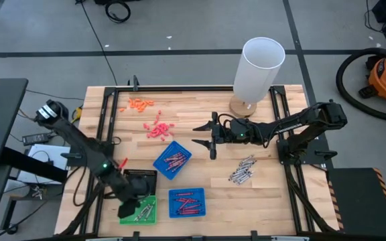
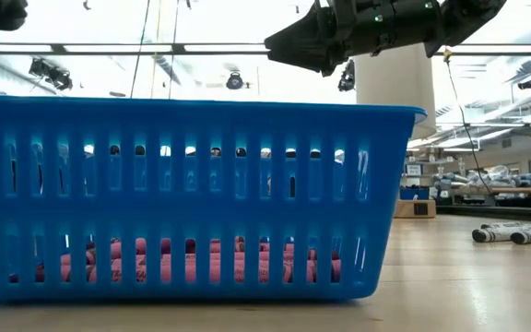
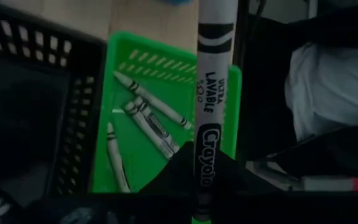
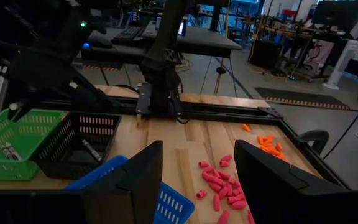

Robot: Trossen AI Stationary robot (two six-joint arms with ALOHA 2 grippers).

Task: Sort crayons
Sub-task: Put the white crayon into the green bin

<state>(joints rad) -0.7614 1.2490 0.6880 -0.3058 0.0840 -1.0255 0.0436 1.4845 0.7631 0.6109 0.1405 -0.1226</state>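
Note:
My left gripper [image 1: 135, 203] is shut on a grey-white crayon [image 3: 211, 81] above the green tray [image 1: 141, 213], which holds four grey crayons [image 3: 146, 118]. My right gripper [image 1: 208, 138] is open and empty, above the table's middle, with its fingers [image 4: 132, 177] spread. A pile of grey crayons [image 1: 242, 169] lies on the table near the right arm and also shows in the low view [image 2: 516, 234]. Red crayons lie in two blue trays [image 1: 172, 159] [image 1: 187, 202]. The black tray [image 1: 141, 181] holds one crayon [image 4: 92, 150]. My left gripper pinches the crayon at one end [image 3: 204, 177] between its two fingers. The crayon stands across the fingers, its free end toward the wrist camera. It is lifted clear, over the right-hand rim of the green tray [image 3: 232, 93].
A white cylinder [image 1: 260, 67] stands on a wooden base at the far edge. Pink bits [image 1: 158, 128] and orange bits [image 1: 140, 104] lie loose at the far left. A blue tray wall [image 2: 182, 198] fills the low view. The table's metal frame [image 1: 283, 114] runs along the sides.

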